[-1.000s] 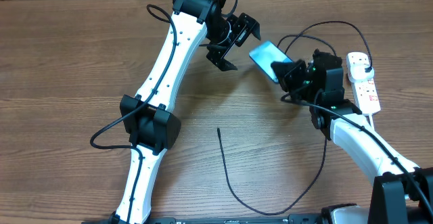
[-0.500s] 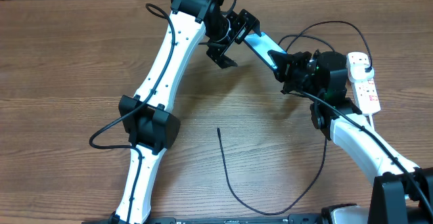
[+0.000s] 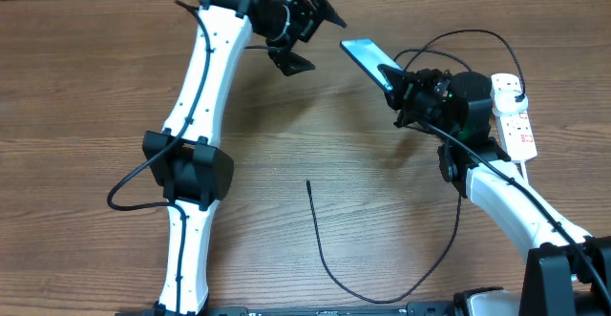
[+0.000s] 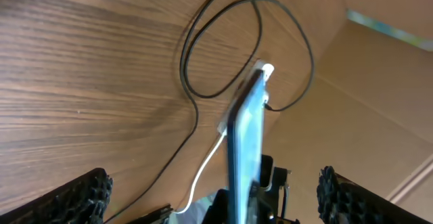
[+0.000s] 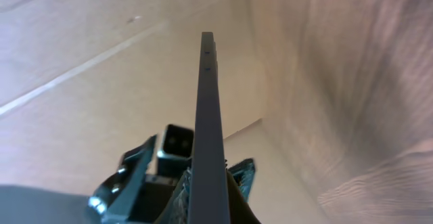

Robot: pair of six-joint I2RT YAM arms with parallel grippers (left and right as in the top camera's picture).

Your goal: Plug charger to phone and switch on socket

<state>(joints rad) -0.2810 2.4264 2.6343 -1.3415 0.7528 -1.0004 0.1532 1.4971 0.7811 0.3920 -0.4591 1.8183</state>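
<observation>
Broadly, brown wood-grain desk (image 3: 95, 115) beneath everything. Long thin black charger (image 3: 314, 221) looped loose across the near half, connector tip bare at mid-desk, well apart from both pincers. White power strip (image 3: 516, 130) at the right edge, red markings by the switches too small to read, white plug (image 3: 516, 88) with a black cable in the far outlet. Phone (image 3: 363, 54) raised and tilted, pale lit screen without legible writing, near end pinched in the right pincer (image 3: 394, 75). Left pincer (image 3: 317, 39) spread wide, just left of the phone's free end, not touching.
</observation>
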